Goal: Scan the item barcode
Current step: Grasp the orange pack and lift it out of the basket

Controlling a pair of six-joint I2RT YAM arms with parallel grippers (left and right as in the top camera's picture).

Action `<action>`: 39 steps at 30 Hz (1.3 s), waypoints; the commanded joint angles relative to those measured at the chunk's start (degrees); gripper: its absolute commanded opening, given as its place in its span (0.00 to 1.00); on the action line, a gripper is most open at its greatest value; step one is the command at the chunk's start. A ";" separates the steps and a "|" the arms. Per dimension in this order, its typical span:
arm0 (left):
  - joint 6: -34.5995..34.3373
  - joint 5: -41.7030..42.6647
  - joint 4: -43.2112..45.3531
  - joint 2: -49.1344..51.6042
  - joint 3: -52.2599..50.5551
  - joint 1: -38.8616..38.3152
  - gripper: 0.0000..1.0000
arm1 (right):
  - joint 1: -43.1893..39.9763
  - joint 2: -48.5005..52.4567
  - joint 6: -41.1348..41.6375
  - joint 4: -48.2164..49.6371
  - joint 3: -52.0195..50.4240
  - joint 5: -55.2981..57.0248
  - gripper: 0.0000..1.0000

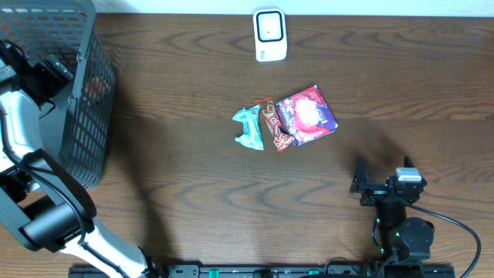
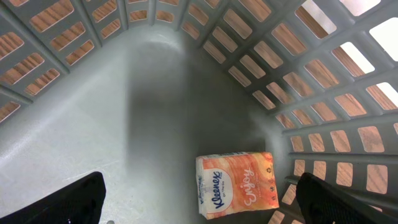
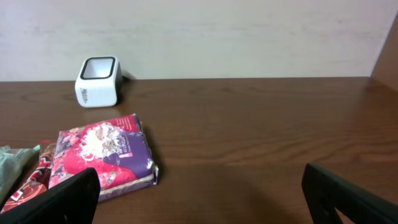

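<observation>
A white barcode scanner [image 1: 270, 35] stands at the table's far edge and also shows in the right wrist view [image 3: 97, 81]. Three items lie mid-table: a teal packet [image 1: 248, 127], a brown-red bar [image 1: 274, 123] and a pink-purple packet [image 1: 307, 116]. My left gripper [image 2: 199, 199] hangs open inside the grey basket [image 1: 93, 108], just above an orange Kleenex pack [image 2: 237, 183] lying on the basket floor. My right gripper [image 1: 384, 171] rests open low over the table's front right, empty, facing the pink-purple packet [image 3: 102, 155].
The basket's lattice walls [image 2: 261, 68] close round the left gripper on all sides. The left arm [image 1: 23, 123] bends over the basket rim at the table's left edge. Bare wood lies between the right gripper and the items.
</observation>
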 commanded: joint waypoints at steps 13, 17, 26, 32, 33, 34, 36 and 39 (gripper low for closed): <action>0.52 0.70 0.48 0.94 0.46 -0.13 0.98 | -0.13 -0.20 0.79 -0.24 -0.09 -0.11 0.99; 0.02 0.70 0.76 1.31 0.46 -0.13 0.98 | -0.13 -0.20 0.76 -0.24 -0.09 -0.11 0.99; -4.85 1.01 2.43 4.79 0.46 -0.20 0.98 | -0.13 -0.20 0.79 -0.24 -0.09 -0.11 0.99; -4.85 6.71 4.13 6.25 0.46 -0.31 0.98 | -0.13 -0.20 0.79 -0.22 -0.09 -0.11 0.99; -4.87 7.19 4.22 6.38 0.46 -0.37 0.98 | -0.13 -0.20 0.79 -0.24 -0.09 -0.11 0.99; -4.90 7.23 4.17 6.51 0.46 -0.50 0.97 | -0.13 -0.20 0.79 -0.22 -0.09 -0.11 0.99; -4.90 7.34 4.15 6.88 0.46 -0.96 0.97 | -0.13 -0.20 0.79 -0.24 -0.09 -0.11 0.99; -4.92 7.34 4.28 7.93 0.46 -1.99 0.98 | -0.13 -0.20 0.76 -0.24 -0.09 -0.11 0.99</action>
